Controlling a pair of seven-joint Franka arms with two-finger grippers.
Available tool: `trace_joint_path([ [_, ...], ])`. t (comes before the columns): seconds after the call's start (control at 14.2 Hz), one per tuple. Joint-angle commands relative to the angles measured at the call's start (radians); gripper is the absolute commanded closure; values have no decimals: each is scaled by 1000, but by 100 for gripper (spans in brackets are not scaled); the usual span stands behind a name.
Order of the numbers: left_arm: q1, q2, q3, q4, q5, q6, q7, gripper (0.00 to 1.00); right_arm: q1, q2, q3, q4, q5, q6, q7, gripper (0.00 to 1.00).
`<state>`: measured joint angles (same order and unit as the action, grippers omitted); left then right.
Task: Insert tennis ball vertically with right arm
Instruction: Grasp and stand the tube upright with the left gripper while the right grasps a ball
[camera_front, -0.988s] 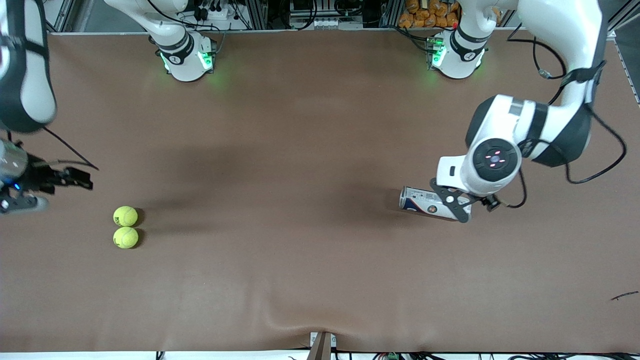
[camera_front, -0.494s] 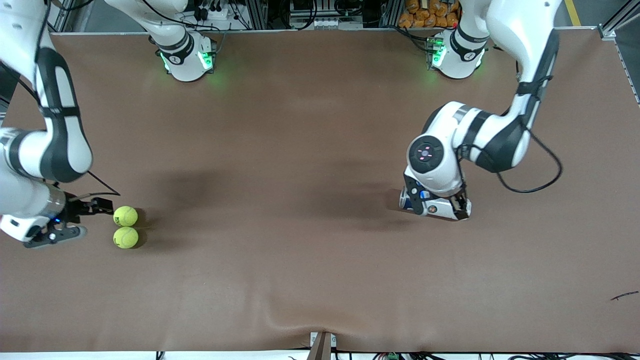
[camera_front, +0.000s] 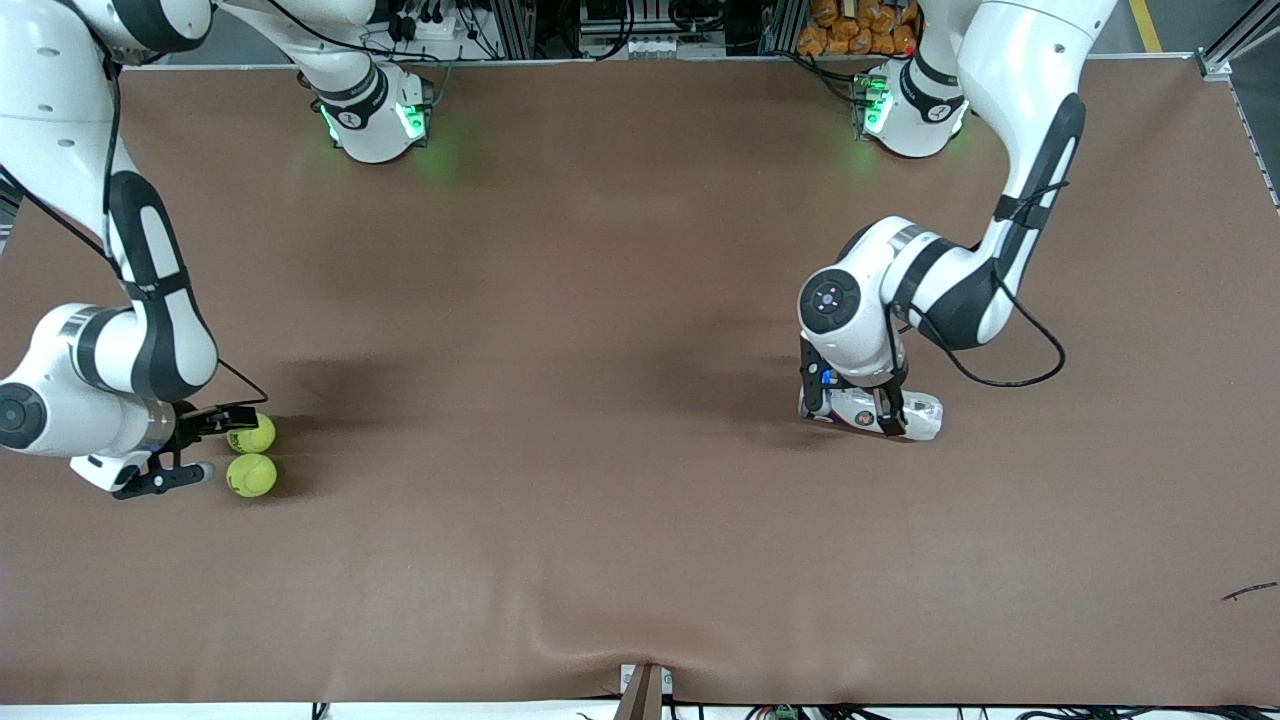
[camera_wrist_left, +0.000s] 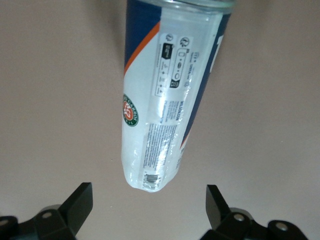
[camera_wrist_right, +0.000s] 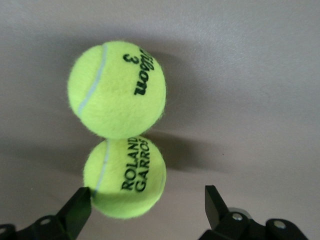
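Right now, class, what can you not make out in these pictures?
- Front view: the left gripper and its arm cover much of the ball tube.
- Left wrist view: the tube's open end is cut off by the frame edge.
- Front view: print on the tennis balls is too small to read.

2 tennis balls (camera_wrist_right: 120, 130) touching (yellow), jaws wide apart

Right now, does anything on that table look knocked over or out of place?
Yes: the tennis ball can lies on its side under the open left gripper, so a vertical drop-in isn't possible yet. Both tennis balls sit touching.
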<state>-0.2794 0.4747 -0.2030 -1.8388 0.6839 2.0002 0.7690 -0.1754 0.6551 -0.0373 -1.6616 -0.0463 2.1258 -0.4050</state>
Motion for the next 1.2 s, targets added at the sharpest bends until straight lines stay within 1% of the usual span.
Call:
trace_joint_path([
  [0.0, -11, 4, 2, -19, 46, 21, 24, 0, -16, 15, 17, 8, 22, 16, -11, 0],
  [0.14, 11, 18, 2, -39, 49, 89, 27, 0, -18, 21, 16, 8, 65, 14, -11, 0],
  [0.21, 14, 16, 2, -63, 51, 136, 32, 0, -18, 24, 16, 5, 68, 14, -6, 0],
  [0.28, 19, 19, 4, -69, 51, 155, 32, 0, -18, 26, 16, 3, 77, 14, -5, 0],
  [0.42, 17, 31, 4, -71, 57, 157, 35, 0, -19, 29, 16, 2, 97, 13, -5, 0],
  [0.56, 13, 42, 4, -71, 104, 157, 33, 0, -19, 34, 16, 3, 97, 13, -9, 0],
  [0.64, 17, 54, 2, -69, 118, 161, 33, 0, -19, 34, 16, 2, 97, 9, -14, 22],
  [0.71, 19, 61, 4, -69, 134, 176, 33, 0, -19, 34, 16, 2, 97, 8, -15, 48],
  [0.78, 20, 74, 4, -68, 147, 192, 33, 0, -19, 34, 16, 3, 97, 8, -17, 69],
  [0.85, 22, 79, 4, -68, 148, 204, 33, 0, -25, 34, 16, 3, 97, 6, -17, 84],
  [0.92, 26, 81, 4, -69, 148, 213, 32, 0, -29, 32, 16, 5, 97, 6, -17, 89],
  [1.13, 42, 90, 4, -74, 149, 232, 33, 0, -38, 5, 17, 8, 97, 0, -31, 89],
])
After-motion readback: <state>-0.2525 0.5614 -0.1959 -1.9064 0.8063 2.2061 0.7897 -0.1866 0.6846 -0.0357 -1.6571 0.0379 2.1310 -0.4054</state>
